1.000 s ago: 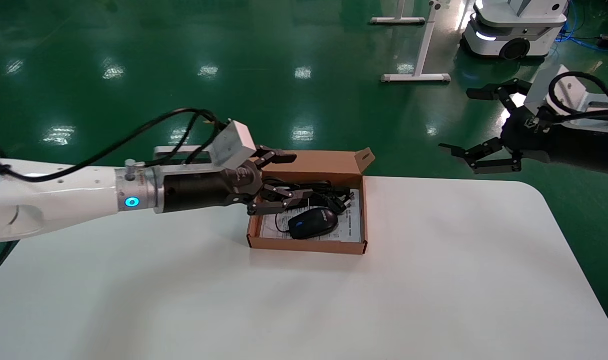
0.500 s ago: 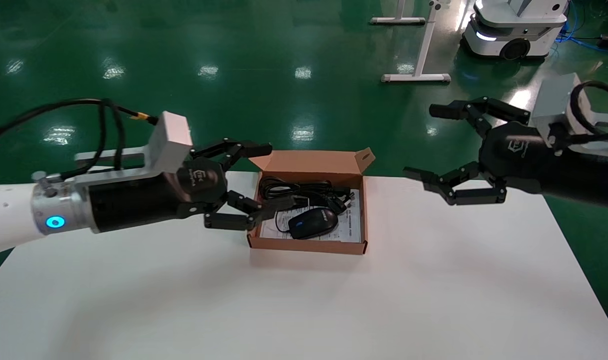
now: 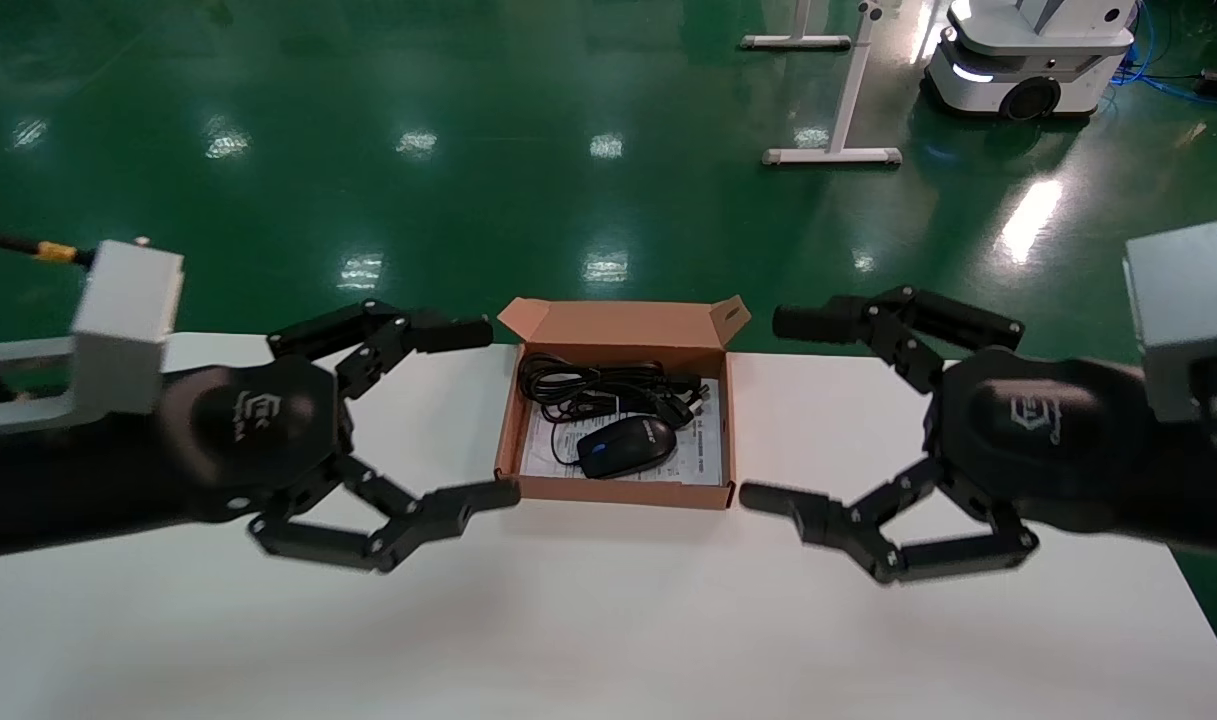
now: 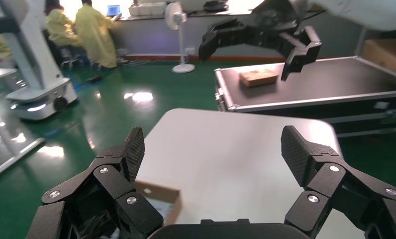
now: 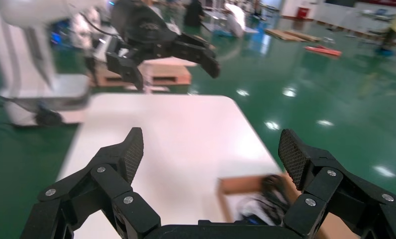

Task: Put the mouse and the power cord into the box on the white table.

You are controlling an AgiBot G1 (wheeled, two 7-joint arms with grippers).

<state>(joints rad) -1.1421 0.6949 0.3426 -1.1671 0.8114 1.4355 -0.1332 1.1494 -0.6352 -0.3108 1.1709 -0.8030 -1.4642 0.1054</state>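
Although both task items already lie inside the box (image 3: 623,410), at the centre of the head view on the far part of the white table (image 3: 608,620), some risk remains. The mouse (image 3: 628,446) rests on the printed sheet near the front wall, and the power cord (image 3: 608,385) sits coiled behind it, against the raised flap. The left gripper (image 3: 488,415) hangs at the left of the frame and the right gripper (image 3: 773,410) at the right, each well above the height of the box, each spread wide and holding nothing.

My judgement is that the placing is done, so trouble could only come from the arms themselves. A lower fingertip sits far higher than each front corner of the cardboard; a careless sweep downward could nudge or skew the light box, or catch the flap and tip the contents. The mouse's thin cable could also snag a finger that dips inside.

A second ago the left gripper reached over the box's left edge above the cord, while the right one hung far off at the upper right. Since then the left has pulled back and the right has swung in, leaving the two facing each other across the box.
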